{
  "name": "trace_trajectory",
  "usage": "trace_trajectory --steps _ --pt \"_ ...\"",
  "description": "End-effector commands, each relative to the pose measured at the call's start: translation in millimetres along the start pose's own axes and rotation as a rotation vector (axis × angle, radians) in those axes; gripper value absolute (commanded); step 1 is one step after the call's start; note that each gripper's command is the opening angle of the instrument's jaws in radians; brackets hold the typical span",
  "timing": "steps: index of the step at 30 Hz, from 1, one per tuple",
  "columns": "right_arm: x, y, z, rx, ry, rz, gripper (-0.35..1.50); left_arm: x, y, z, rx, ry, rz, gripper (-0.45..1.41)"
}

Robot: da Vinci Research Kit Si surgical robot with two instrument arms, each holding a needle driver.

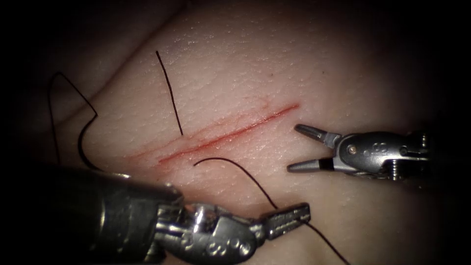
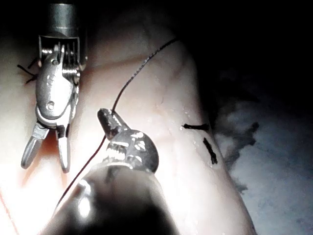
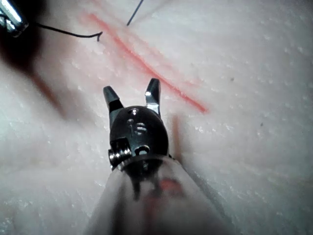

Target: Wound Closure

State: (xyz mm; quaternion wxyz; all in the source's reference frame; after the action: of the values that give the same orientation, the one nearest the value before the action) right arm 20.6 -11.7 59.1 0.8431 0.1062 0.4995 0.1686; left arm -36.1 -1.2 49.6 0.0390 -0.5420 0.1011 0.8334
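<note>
Needle (image 1: 84, 142) lies free on the tissue (image 1: 304, 64), well left of the cut (image 1: 228, 135), beside the left shaft. Left pincer (image 1: 289, 216), below the cut, is clenched on the thread (image 1: 240, 172). Right pincer (image 1: 299, 149), spread and holding nothing, hovers just right of the cut's end. Tissue around the right pincer is bare.

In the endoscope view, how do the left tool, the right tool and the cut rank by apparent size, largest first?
1. Left tool, shut on the thread; it is nearest the camera, which enlarges it.
2. Cut and right tool, open and empty: similar length, not ranked.
</note>
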Motion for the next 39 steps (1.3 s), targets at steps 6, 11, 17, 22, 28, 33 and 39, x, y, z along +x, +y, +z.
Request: trace_trajectory --steps 6,11,17,22,28,33,39 --pt "0.5 -1.4 2.0 0.075 0.065 -0.062 0.99 -3.2 -0.6 -3.9 -0.025 0.01 0.01 -0.45" --pt "1.7 -2.4 3.5 0.128 0.138 -0.149 1.03 -5.6 -0.3 -7.1 -0.051 0.034 0.026 -0.45" --pt "4.3 -3.4 4.6 0.11 0.243 -0.261 1.15 -6.6 0.2 -8.4 -0.071 0.03 0.036 -0.45" --pt "7.6 -4.7 5.1 0.104 0.25 -0.359 1.15 -6.3 0.2 -7.9 -0.067 0.027 0.034 -0.45" --pt "10.5 -7.2 7.2 0.144 0.168 -0.47 1.1 -5.9 0.3 -7.6 -0.064 0.024 0.033 -0.45" --pt "10.0 -7.4 8.4 0.167 0.136 -0.503 1.06 -5.6 0.3 -8.0 -0.067 0.026 0.037 -0.45" --pt "8.1 -6.9 9.3 0.175 0.127 -0.526 0.99 -4.5 0.2 -8.2 -0.068 0.021 0.038 -0.45"
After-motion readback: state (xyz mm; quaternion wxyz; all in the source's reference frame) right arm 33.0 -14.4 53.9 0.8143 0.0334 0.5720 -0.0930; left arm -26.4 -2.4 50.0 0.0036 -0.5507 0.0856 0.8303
